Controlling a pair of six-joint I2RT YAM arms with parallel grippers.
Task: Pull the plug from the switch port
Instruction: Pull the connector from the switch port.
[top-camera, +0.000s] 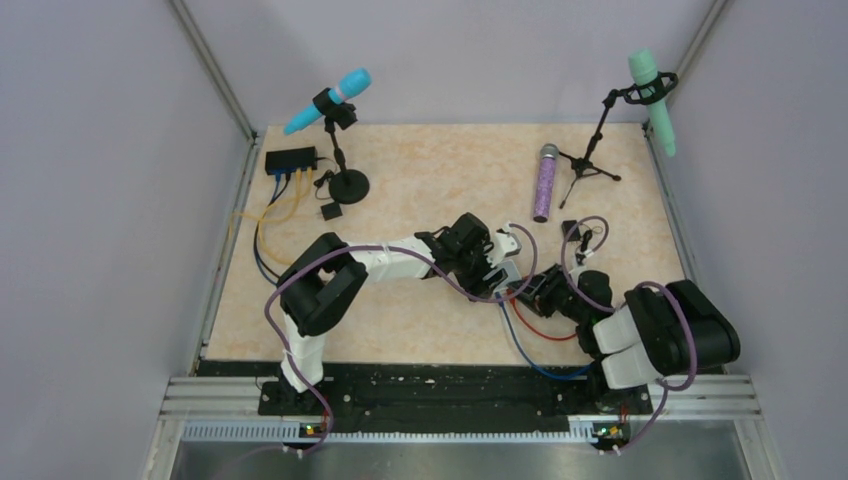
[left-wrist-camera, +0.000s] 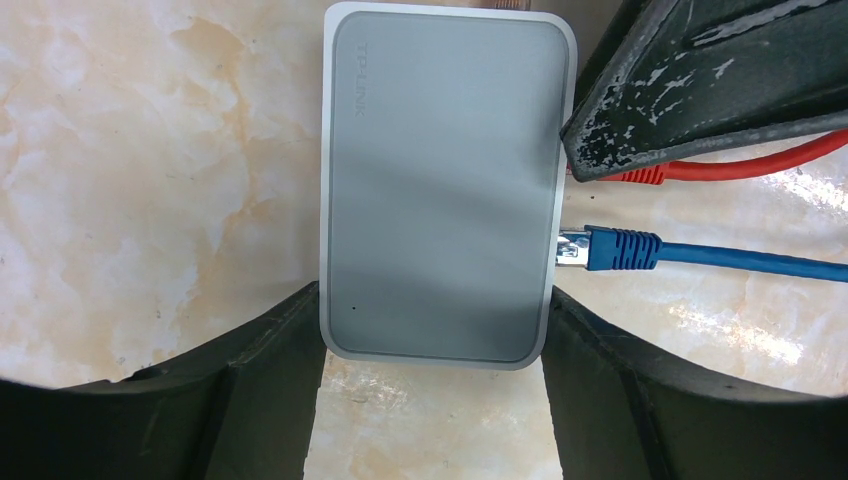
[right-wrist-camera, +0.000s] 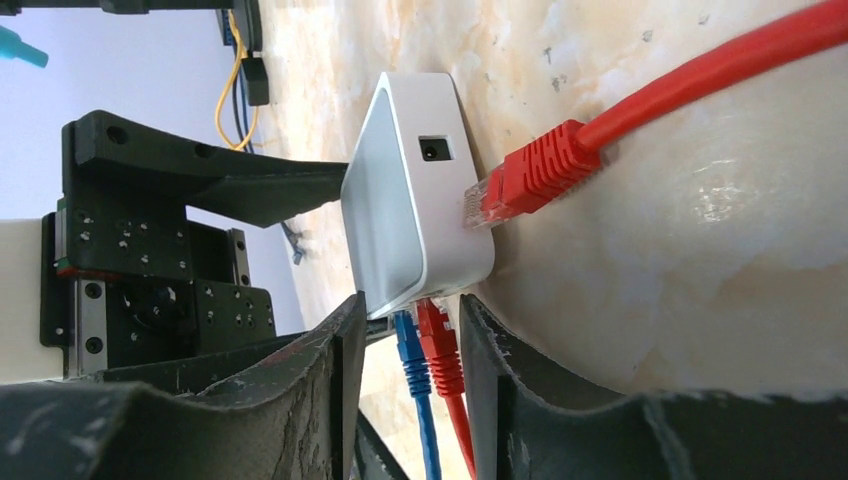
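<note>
Mid-table, left end effector (left-wrist-camera: 432, 300) gripping grey switch (left-wrist-camera: 440, 180), red plug (left-wrist-camera: 645, 176) seated

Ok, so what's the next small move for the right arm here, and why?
Probably close the right gripper. Its fingers flank the red plug at the grey box with a gap left, and the left gripper clamps the box's sides, so the box should stay put for the pull.
</note>
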